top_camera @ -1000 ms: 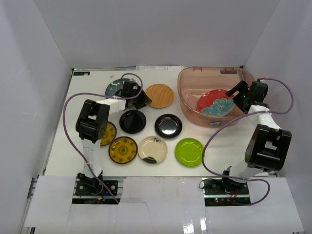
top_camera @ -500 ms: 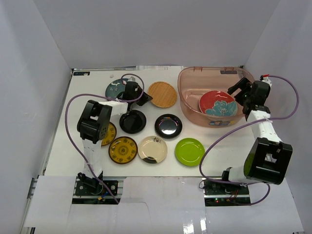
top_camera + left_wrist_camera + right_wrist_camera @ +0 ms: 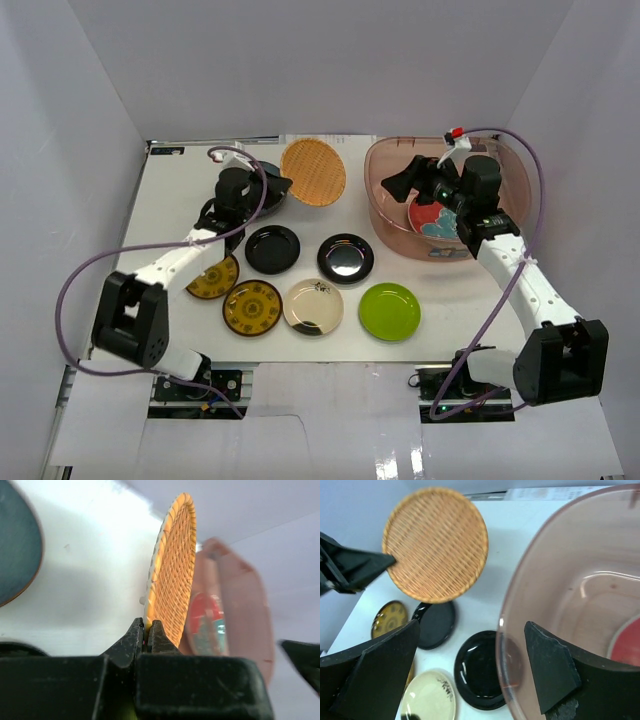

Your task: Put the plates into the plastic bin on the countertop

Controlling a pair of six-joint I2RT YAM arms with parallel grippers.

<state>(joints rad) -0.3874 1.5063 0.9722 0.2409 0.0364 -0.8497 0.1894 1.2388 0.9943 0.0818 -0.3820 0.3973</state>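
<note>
Left wrist view: the woven plate (image 3: 172, 570) stands on edge above the table (image 3: 90, 555), rim pinched by the left pincer (image 3: 147, 630). The right pincer (image 3: 471, 625) gapes empty over the plastic bin (image 3: 555, 555); the red floral plate (image 3: 626, 650) inside is cut off.

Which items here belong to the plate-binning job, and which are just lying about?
Job: woven plate, held by left gripper; red plate, in the bin; on the table: black plates, yellow-brown plates, cream plate, green plate, teal plate; right gripper, open.
Lying about: printed strip, dark tag, both at the table's far edge.
</note>
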